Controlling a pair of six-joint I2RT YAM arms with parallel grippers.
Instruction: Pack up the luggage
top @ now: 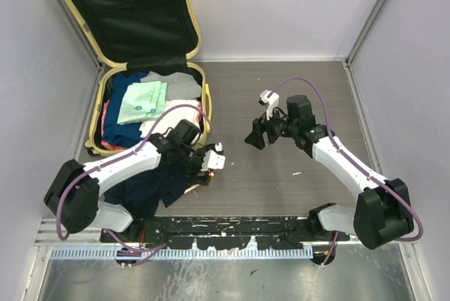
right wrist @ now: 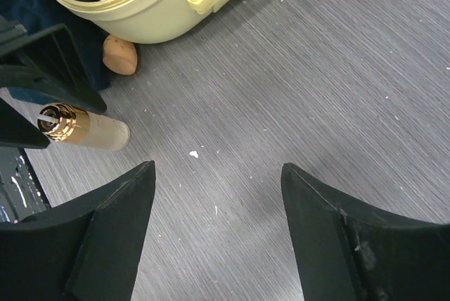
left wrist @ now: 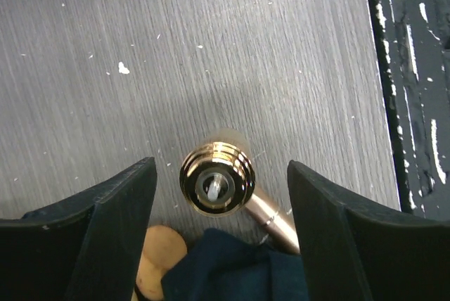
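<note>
The luggage (top: 206,97) is a pale-yellow suitcase lying open at the far left, its black-lined lid (top: 133,9) upright and its base full of folded clothes (top: 143,102). Its shell and yellow handle also show in the right wrist view (right wrist: 162,13). My left gripper (top: 205,166) is open and low over the table, in front of the suitcase. In the left wrist view (left wrist: 221,173) its fingers straddle a gold-capped bottle (left wrist: 232,167) standing on the table without touching it. The bottle also shows in the right wrist view (right wrist: 84,129). My right gripper (top: 254,136) (right wrist: 218,174) is open and empty above bare table.
A dark blue garment (top: 151,188) (left wrist: 232,273) lies on the table by the left arm, beside the bottle. A tan rounded object (left wrist: 158,259) (right wrist: 119,55) lies beside it. A black rail (top: 225,231) runs along the near edge. Grey walls enclose the table.
</note>
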